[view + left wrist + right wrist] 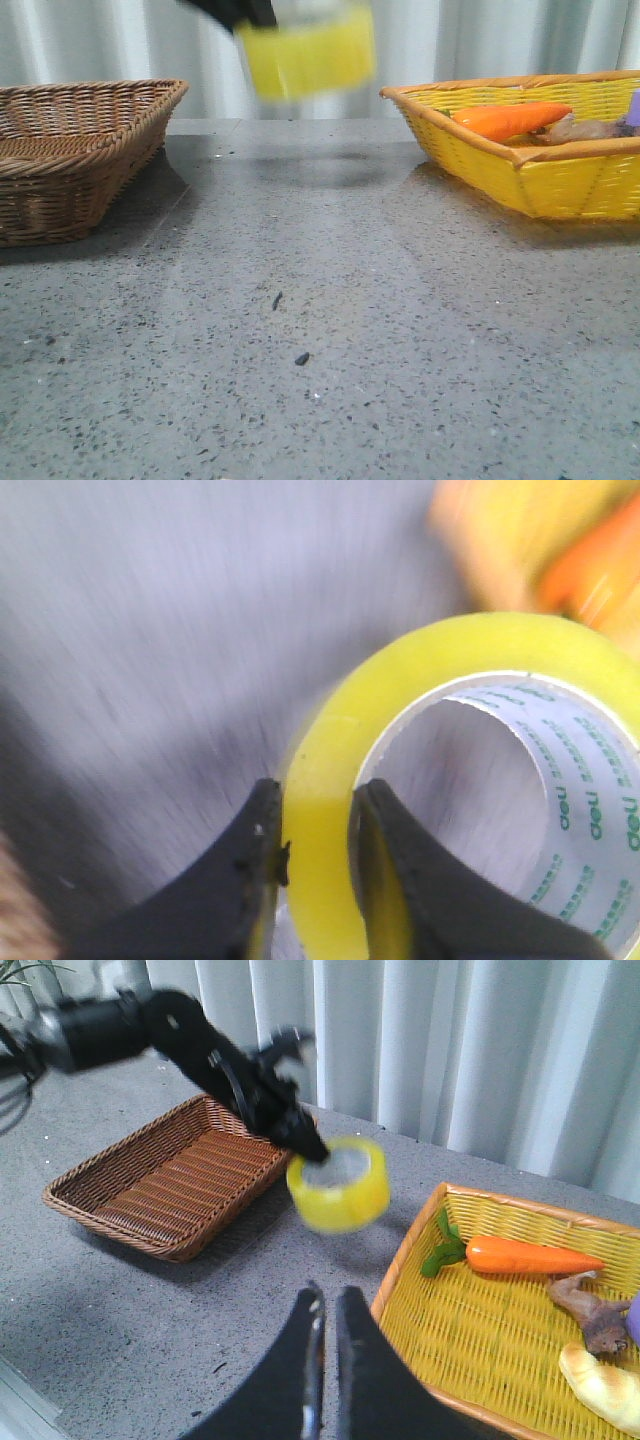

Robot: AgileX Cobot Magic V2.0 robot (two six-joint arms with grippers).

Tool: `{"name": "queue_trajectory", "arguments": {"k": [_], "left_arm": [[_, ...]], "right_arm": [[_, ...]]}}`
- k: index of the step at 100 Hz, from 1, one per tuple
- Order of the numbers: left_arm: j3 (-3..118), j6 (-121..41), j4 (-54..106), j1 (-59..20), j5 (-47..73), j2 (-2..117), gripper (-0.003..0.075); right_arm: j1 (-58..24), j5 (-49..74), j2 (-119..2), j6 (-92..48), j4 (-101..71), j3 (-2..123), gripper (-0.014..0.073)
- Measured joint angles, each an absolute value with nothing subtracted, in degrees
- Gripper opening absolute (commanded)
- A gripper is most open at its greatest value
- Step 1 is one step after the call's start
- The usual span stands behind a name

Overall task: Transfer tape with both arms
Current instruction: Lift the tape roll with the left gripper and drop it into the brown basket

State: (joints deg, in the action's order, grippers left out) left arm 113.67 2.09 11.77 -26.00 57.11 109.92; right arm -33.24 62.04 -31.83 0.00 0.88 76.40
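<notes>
The tape point(308, 50), a thick yellow-green roll, hangs blurred high above the table's far middle, between the two baskets. My left gripper point(318, 825) is shut on the roll's wall point(330, 830), one finger outside and one inside the white core with green print point(580, 810). In the right wrist view the left arm point(180, 1035) holds the tape point(340, 1185) in the air beside the brown basket. My right gripper point(328, 1310) is shut and empty, above the table in front of the yellow basket's near-left corner, well apart from the tape.
A brown wicker basket point(70, 150) stands at the left, empty point(170, 1175). A yellow basket point(540, 150) at the right holds an orange carrot point(510, 118), a brown toy point(590, 1315) and a pale object point(605, 1385). Grey speckled table point(320, 330); white curtain behind.
</notes>
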Motion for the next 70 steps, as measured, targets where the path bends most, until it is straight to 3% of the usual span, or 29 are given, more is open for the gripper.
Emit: {"name": "queue_trajectory", "arguments": {"k": [34,70], "left_arm": [[117.87,2.04,3.08,-13.46,66.32,102.6,-0.002],[104.13,2.04,-1.18,-8.11,69.4,102.6,-0.0014]], "right_arm": [[-33.24,60.59,-31.83,0.0,0.88,74.23,-0.0062],[-33.24,54.17,-31.83,0.0,0.66,67.44,-0.0062]]}}
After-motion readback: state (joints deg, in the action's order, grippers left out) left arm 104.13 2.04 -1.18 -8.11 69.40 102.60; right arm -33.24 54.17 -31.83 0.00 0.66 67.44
